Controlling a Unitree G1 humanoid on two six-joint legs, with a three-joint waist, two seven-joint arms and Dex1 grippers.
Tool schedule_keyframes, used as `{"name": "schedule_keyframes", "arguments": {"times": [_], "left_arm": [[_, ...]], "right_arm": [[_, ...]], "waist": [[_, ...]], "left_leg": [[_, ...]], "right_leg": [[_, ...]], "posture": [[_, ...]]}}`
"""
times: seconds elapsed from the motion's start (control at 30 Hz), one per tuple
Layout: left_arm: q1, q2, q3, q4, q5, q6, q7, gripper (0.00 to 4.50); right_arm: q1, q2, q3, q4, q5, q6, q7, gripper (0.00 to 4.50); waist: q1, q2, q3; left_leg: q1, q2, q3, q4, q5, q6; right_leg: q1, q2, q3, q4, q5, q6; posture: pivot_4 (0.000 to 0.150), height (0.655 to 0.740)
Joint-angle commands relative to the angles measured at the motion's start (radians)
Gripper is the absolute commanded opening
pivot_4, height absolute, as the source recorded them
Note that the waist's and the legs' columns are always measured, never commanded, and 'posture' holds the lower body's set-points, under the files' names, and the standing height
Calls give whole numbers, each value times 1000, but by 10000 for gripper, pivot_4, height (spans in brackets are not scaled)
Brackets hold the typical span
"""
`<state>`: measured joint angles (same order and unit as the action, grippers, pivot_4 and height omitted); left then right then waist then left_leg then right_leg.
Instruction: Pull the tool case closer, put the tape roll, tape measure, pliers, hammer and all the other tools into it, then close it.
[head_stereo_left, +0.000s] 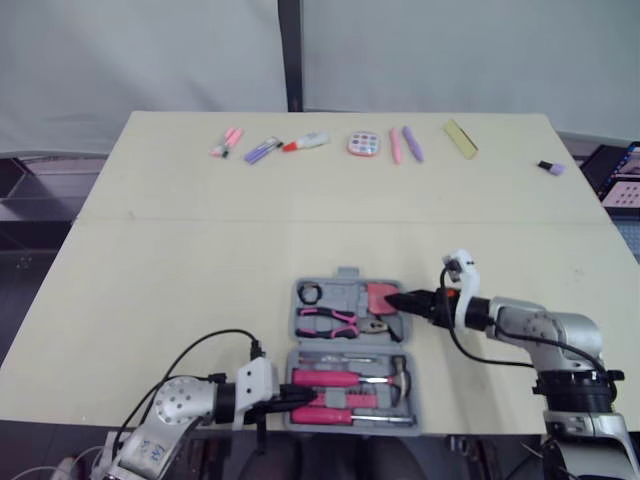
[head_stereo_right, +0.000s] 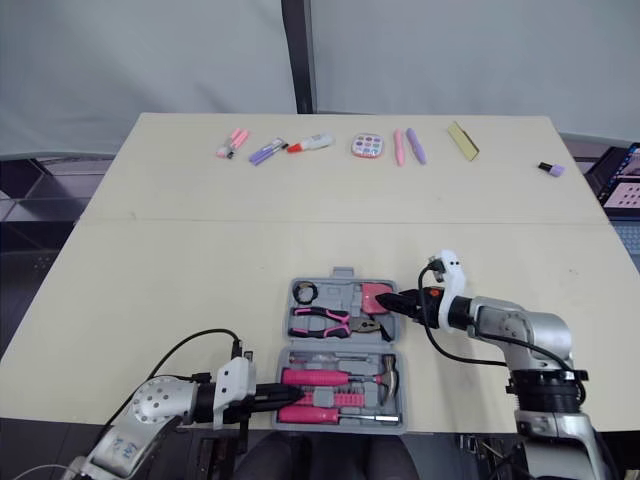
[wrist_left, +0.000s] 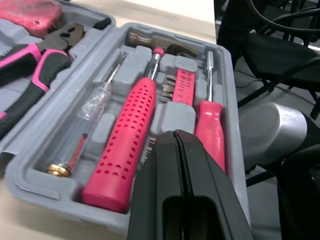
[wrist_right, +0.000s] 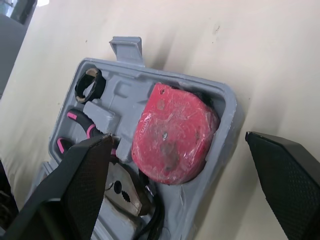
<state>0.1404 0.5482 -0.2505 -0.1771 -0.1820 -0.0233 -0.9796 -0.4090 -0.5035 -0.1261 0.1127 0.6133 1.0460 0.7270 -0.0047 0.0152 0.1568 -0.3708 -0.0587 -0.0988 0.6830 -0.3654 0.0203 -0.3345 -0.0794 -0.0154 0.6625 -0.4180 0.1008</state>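
The grey tool case (head_stereo_left: 345, 273) lies open near the table's front edge. Its far half holds a black tape roll (head_stereo_left: 310, 293), pink-handled pliers (head_stereo_left: 330, 320) and a red tape measure (wrist_right: 172, 135). The near half holds a pink-handled hammer (wrist_left: 125, 150), a pink screwdriver (wrist_left: 210, 130), a clear tester (wrist_left: 85, 127) and a bit rack (wrist_left: 182, 86). My left gripper (wrist_left: 175, 134) is shut and empty, low over the near half's left end. My right gripper (wrist_right: 179, 137) is open at the case's far right corner, its fingers (wrist_right: 80, 185) standing on either side of the tape measure.
Along the table's far edge lie pink and purple markers (head_stereo_left: 228, 142), a glue tube (head_stereo_left: 306, 142), a round pink palette (head_stereo_left: 363, 144), a yellow pad (head_stereo_left: 461, 138) and a small purple item (head_stereo_left: 551, 167). A laptop (head_stereo_left: 620, 180) sits off the right edge.
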Motion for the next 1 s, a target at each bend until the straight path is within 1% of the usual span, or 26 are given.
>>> {"name": "schedule_keyframes", "arguments": {"times": [0.03, 0.17, 0.3, 0.4, 0.53, 0.63, 0.83, 0.97, 1.0], "left_arm": [[13, 12, -7, 3, 10, 0, 1, 0], [-4, 20, -25, 74, 84, -32, 32, 0], [-10, 17, -29, 105, 94, -47, 46, 0], [-15, 20, -35, 117, 103, -50, 55, 0], [-21, 25, -36, 127, 116, -58, 65, 0], [-28, 27, -36, 136, 116, -62, 68, 0], [-39, 35, -18, 124, 101, -51, 76, 0], [-10, 53, 18, 32, 61, 7, 85, 0], [18, 68, 43, -35, 40, 43, 91, 0]], "right_arm": [[-26, 19, -15, 20, 12, -13, 0, 44744], [-48, 51, 0, 72, 9, -32, 21, 44744], [-66, 81, 13, 89, 16, -38, 36, 44744], [-73, 95, 14, 50, 48, -17, 61, 44744], [-49, 69, 8, -35, 79, 17, 86, 44744], [-21, 35, 19, -121, 87, 32, 95, 44744], [68, -101, 23, -427, 182, 107, 140, 44744], [138, -182, 9, -592, 237, 110, 151, 44744], [166, -213, 7, -639, 239, 106, 152, 44744]], "waist": [[0, 0, 0], [-1, 1, 0], [-6, 2, -1], [-20, 5, -3], [-24, 6, -3], [-23, 6, -3], [-22, 6, -3], [-23, 6, -3], [-22, 6, -3]], "left_leg": [[0, 0, 0, 0, 0, 0], [0, 0, 0, 0, 0, 0], [1, 0, 0, 0, 0, 0], [1, 1, 0, -1, 0, 0], [1, 1, 0, -1, 0, 0], [1, 1, 0, -1, 0, 0], [1, 1, -1, -1, 0, 0], [0, 2, 0, -1, 0, 0], [-1, 2, 0, -1, 0, 0]], "right_leg": [[0, 0, 0, 0, 0, 0], [0, 0, 0, 0, 0, 0], [-1, 0, 0, 1, 0, 0], [-1, 0, -1, 2, 0, 0], [-2, 0, 0, 3, 0, 0], [-3, 0, 0, 7, 0, 0], [-4, 0, 1, 8, 0, 0], [-3, 1, 0, 4, 0, 0], [-3, 1, 0, 3, 0, 0]], "posture": [[1500, 7134], [1500, 7134], [1500, 7134], [1500, 7134], [1500, 7134], [1500, 7134], [1500, 7134], [1500, 7134], [1500, 7134]]}}
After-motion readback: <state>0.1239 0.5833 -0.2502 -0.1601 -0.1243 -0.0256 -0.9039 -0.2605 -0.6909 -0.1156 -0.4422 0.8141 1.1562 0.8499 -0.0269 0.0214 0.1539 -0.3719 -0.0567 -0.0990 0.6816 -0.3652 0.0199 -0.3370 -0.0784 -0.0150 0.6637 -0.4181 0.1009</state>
